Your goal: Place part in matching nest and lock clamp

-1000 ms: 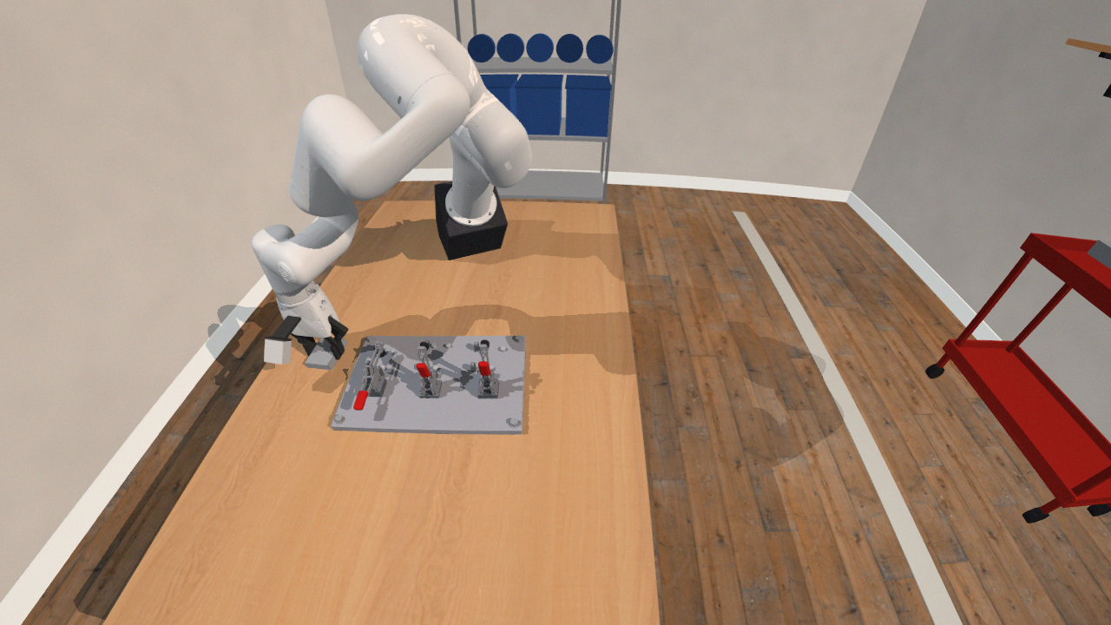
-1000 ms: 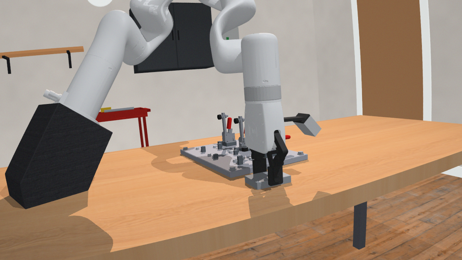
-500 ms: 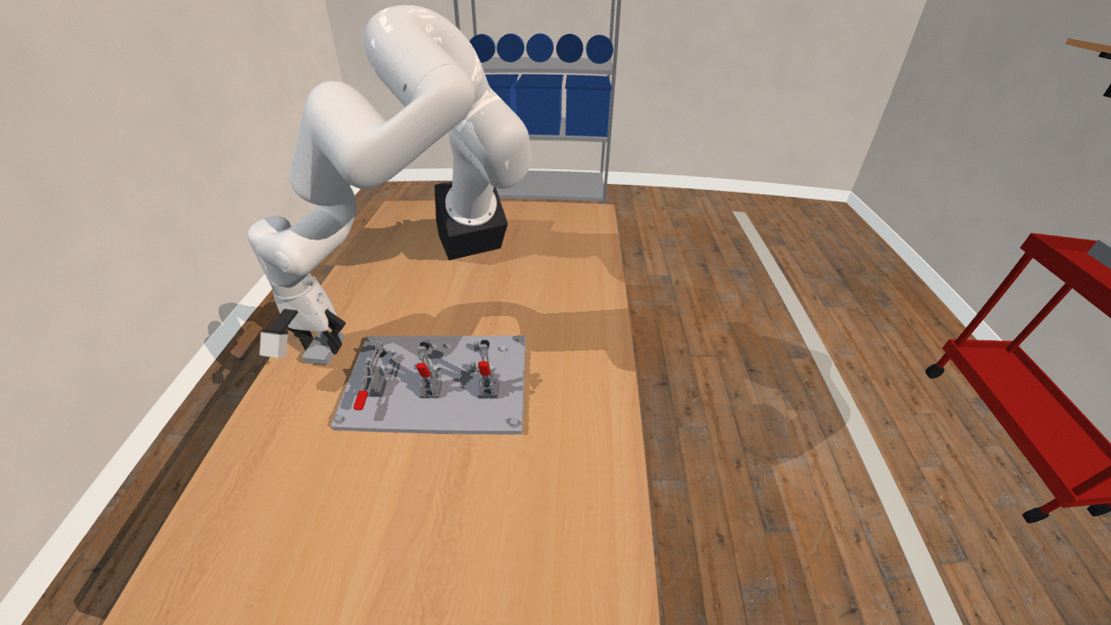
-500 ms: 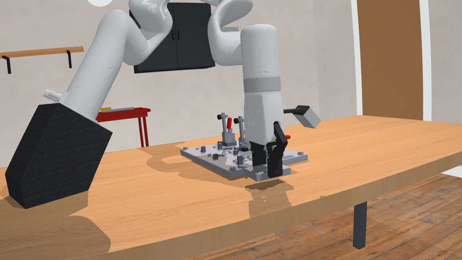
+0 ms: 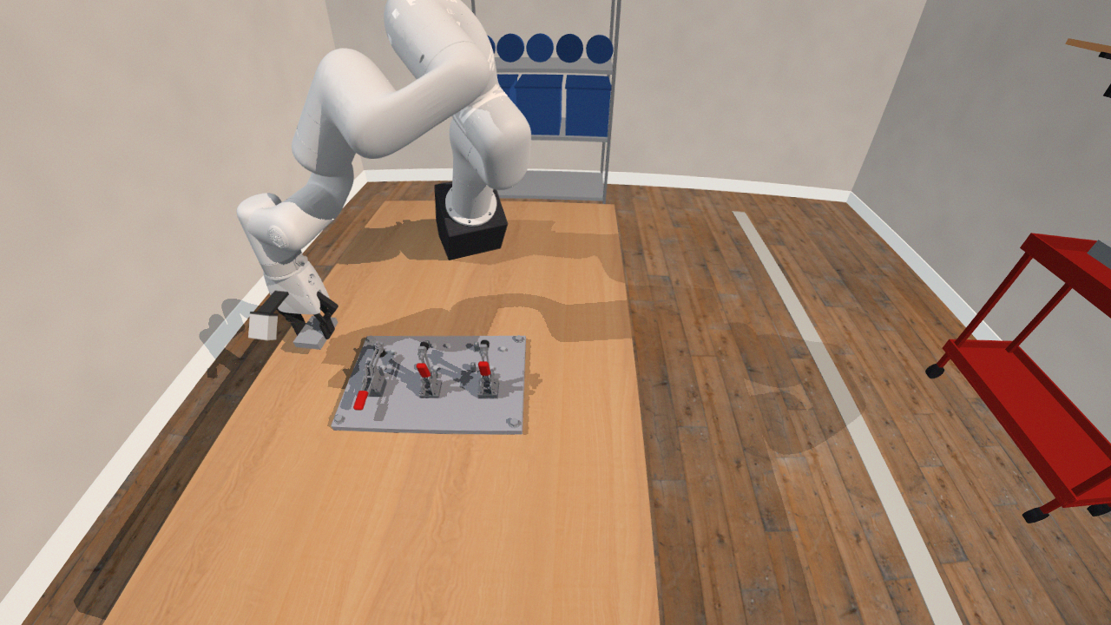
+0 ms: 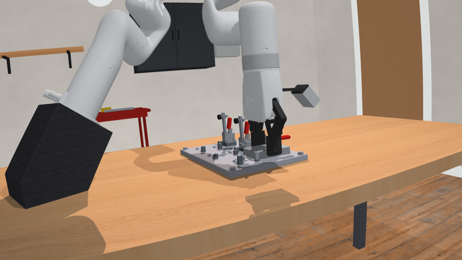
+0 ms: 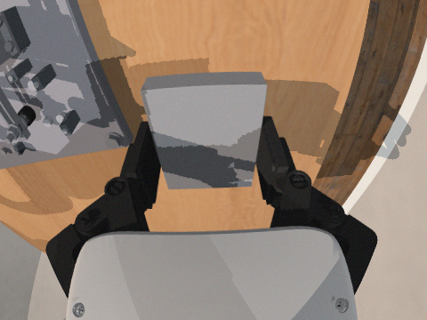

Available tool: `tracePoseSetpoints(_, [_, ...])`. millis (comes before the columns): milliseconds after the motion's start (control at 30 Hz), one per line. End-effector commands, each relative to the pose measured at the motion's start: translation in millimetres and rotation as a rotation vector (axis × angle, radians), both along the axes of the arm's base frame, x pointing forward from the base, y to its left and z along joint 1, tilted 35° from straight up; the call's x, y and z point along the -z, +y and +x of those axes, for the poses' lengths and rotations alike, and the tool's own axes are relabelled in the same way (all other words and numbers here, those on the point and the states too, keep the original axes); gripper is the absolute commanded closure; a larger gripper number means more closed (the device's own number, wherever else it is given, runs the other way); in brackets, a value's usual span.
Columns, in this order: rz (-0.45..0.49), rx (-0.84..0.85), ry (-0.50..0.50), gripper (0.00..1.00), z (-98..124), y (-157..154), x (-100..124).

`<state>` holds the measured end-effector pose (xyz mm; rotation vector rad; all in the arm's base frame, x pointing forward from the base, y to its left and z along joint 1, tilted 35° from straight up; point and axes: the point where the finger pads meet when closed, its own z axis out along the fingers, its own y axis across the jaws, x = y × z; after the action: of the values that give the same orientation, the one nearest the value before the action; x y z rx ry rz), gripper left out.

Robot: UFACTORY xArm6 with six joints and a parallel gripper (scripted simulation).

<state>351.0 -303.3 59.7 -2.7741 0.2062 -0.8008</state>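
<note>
My gripper [image 7: 206, 136] is shut on the grey block part [image 7: 205, 127], its fingers on the part's two long sides. It holds the part [image 5: 309, 334] clear above the table, just left of the grey fixture plate [image 5: 435, 384]. In the exterior view the part [image 6: 255, 151] hangs in front of the plate [image 6: 243, 158]. The plate carries three toggle clamps with red handles. The left clamp's handle [image 5: 360, 399] lies down and flat. The middle handle [image 5: 422, 370] and the right handle [image 5: 483, 368] stand up. The nests' pads and blocks are too small to tell apart.
The arm's black base [image 5: 470, 230] stands on the table behind the fixture. The table's left edge runs close beside the gripper. A red cart [image 5: 1041, 372] and a shelf with blue boxes [image 5: 555, 101] stand off the table.
</note>
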Motion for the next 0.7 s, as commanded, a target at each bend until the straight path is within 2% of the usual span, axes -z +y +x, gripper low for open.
tracePoseSetpoints(0, [-0.001,0.000,-0.001,1.00,-12,-5,-20])
tracePoseSetpoints(400, [-0.001,0.000,-0.001,1.00,-27,-11,-44])
tracePoseSetpoints(667, [-0.001,0.000,-0.001,1.00,-31,-12,-48])
